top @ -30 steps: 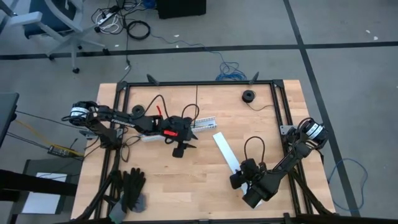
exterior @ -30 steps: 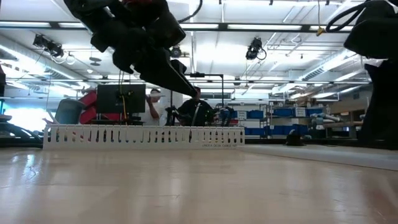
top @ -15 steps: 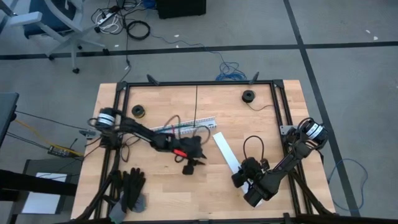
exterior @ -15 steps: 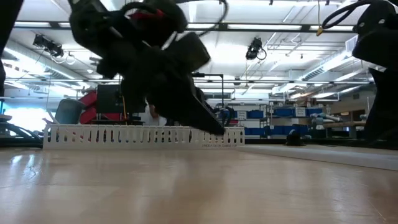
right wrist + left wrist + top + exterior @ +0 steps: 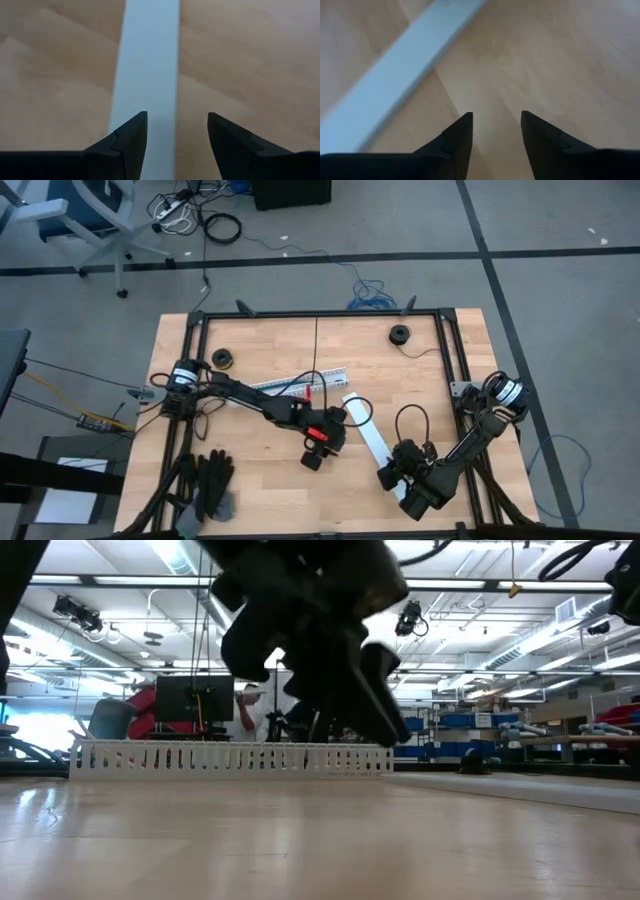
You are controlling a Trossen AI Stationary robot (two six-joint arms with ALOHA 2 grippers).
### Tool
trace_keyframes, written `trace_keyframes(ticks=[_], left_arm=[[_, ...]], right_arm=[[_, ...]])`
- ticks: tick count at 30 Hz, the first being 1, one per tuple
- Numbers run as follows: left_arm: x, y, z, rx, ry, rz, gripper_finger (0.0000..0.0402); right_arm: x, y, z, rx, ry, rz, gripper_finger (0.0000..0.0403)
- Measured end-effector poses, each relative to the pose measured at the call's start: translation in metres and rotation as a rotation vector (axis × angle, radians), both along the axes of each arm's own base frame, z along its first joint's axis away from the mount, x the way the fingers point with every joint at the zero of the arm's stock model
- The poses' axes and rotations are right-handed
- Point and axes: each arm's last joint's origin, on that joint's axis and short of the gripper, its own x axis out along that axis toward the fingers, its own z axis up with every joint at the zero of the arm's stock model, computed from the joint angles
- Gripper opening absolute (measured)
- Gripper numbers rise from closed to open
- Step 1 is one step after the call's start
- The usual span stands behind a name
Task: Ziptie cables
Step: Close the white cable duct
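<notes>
Hovering over bare bench [image 5: 260,470]: left claw [image 5: 496,131] parted, empty, beside white strip [image 5: 395,70]; right claw [image 5: 176,131] parted astride strip; slotted channel [image 5: 230,757] contents indiscernible.

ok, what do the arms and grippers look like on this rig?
Both arms are dark and jointed. The left arm carries a red marking near its wrist; black cable loops over the right arm. White-banded joints sit at both bases. Fingers are dark, tapering wedges with stepped outer edges.

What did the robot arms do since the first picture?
The left hand swept out from beside the slotted white channel toward the table's middle, near the flat white strip, holding nothing. The right hand barely shifted and hovers over that strip. Channel and strip stayed put.
</notes>
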Motion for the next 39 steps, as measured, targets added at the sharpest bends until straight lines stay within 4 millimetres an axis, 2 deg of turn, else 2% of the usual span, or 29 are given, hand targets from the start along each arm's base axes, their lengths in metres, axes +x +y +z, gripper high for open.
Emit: trace_keyframes(ticks=[6,12,19,28,33,36,39], left_arm=[[0.002,0.006,0.005,0.15,-0.023,-0.084,0.0176],[0.008,0.023,0.007,0.337,-0.073,-0.002,0.0208],[0.008,0.02,0.008,0.318,-0.074,0.038,0.0218],[0.007,0.013,0.008,0.095,-0.045,0.012,0.0218],[0.007,0.013,0.008,0.081,-0.041,0.025,0.0218],[0.007,0.015,0.008,0.095,-0.045,0.033,0.0218],[0.01,0.018,0.009,0.121,-0.077,0.038,0.0218]], right_arm=[[0.007,0.009,-0.001,0.064,-0.043,0.068,0.019],[0.009,0.012,-0.001,0.089,-0.066,0.075,0.019],[0.008,0.007,-0.001,0.073,-0.016,0.062,0.019],[0.013,-0.005,0.001,0.077,0.117,0.058,0.019],[0.021,-0.002,0.01,0.056,0.13,0.143,0.019],[0.02,-0.002,0.01,0.075,0.183,0.155,0.019],[0.018,0.0,0.01,0.075,0.165,0.145,0.019]])
